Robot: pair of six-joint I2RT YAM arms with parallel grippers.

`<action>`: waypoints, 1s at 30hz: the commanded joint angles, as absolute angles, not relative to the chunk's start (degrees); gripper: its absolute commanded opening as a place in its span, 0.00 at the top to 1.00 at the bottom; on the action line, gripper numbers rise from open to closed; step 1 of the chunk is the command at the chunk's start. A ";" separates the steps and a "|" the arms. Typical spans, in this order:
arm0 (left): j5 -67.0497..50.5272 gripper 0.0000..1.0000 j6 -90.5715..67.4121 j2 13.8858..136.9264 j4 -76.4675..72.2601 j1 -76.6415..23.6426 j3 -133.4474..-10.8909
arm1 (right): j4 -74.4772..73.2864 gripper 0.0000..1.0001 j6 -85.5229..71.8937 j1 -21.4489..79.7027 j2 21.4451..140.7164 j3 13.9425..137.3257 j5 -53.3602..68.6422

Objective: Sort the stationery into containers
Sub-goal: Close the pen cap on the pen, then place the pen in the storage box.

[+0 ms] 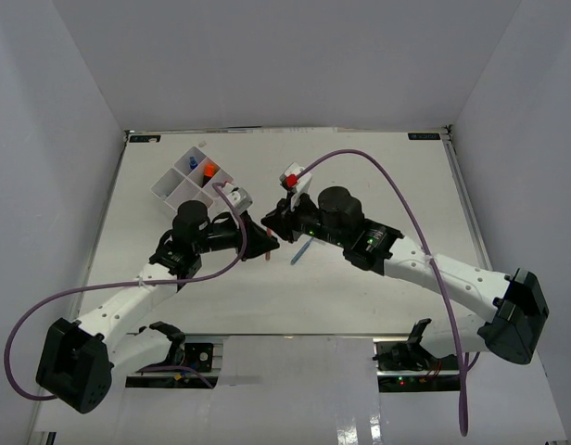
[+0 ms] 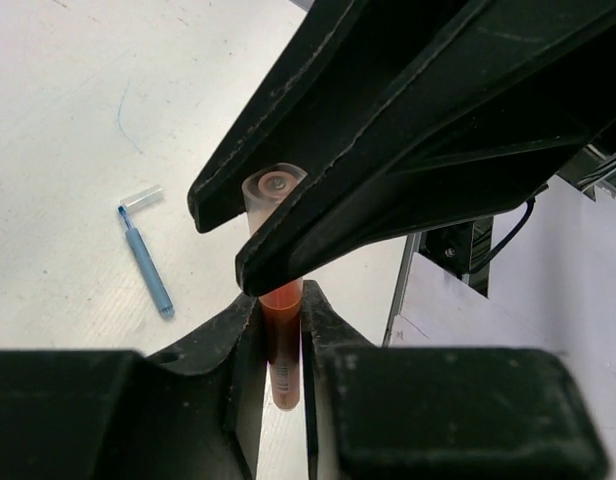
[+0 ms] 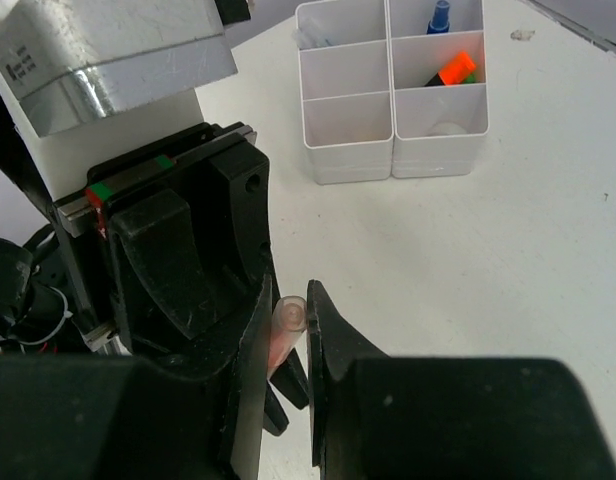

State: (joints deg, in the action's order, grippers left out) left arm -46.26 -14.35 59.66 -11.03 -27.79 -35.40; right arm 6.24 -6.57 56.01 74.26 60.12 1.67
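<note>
1. Currently your left gripper (image 2: pixel 280 300) is closed narrow on the pink pen (image 2: pixel 282 365). In the left wrist view the reddish barrel is squeezed between its two fingers.
2. Your right gripper (image 3: pixel 288 300) is also closed narrow on that pen, pinching the clear rounded end. Both grippers hold the pen at once, each at a different part of it.
3. In the top view the left gripper (image 1: pixel 267 246) and right gripper (image 1: pixel 274 225) meet near the middle of the table (image 1: pixel 341 297), fingertips almost touching. You cannot tell from above whether the pen's lower tip touches the surface.
4. A thin blue pen (image 1: pixel 301 248) lies flat on the table just to the right of the two grippers, and neither one touches it.
5. In the left wrist view a small clear cap (image 2: pixel 143 197) lies right by one end of the blue pen (image 2: pixel 148 265). The two touch.
6. The divided white tray (image 1: pixel 165 193) sits at the far left of the table, just beyond the left arm's wrist and apart from both sets of fingertips.
7. In the right wrist view of the tray (image 3: pixel 348 160), a blue-capped bottle (image 3: pixel 438 17) stands in the farthest right-hand compartment.
8. The next compartment towards you holds an orange highlighter (image 3: pixel 453 68) with a green highlighter (image 3: pixel 472 75) touching it.
9. The nearest right-hand compartment holds something pale that is too faint to name.
</note>
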 commanded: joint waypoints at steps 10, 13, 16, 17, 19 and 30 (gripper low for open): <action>-49.22 0.46 -16.35 55.99 -14.94 -26.89 -35.16 | -0.70 0.92 -3.16 53.09 76.29 59.94 -8.70; -49.04 0.35 -16.43 55.90 -14.50 -26.81 -34.98 | 1.23 0.92 -3.51 52.74 76.03 60.03 -9.75; -48.17 0.26 -16.61 55.81 -14.15 -26.89 -34.72 | 2.37 0.92 -3.87 52.65 75.06 59.77 -9.67; -47.64 0.24 -16.79 55.81 -14.24 -26.89 -34.72 | 2.98 0.92 -3.95 52.56 74.71 59.59 -9.32; -46.41 0.19 -17.57 56.33 -14.32 -26.98 -34.80 | 5.26 0.92 -4.57 52.65 73.39 58.28 -8.36; -39.47 0.10 -21.09 59.68 -19.51 -28.82 -37.44 | 14.76 0.92 -7.03 52.56 67.76 52.91 -5.19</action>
State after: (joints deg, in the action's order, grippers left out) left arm -42.50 -19.84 59.42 -16.29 -27.94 -35.11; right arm 8.73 -5.78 52.84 69.41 53.32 -6.22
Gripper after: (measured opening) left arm 0.899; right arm 0.209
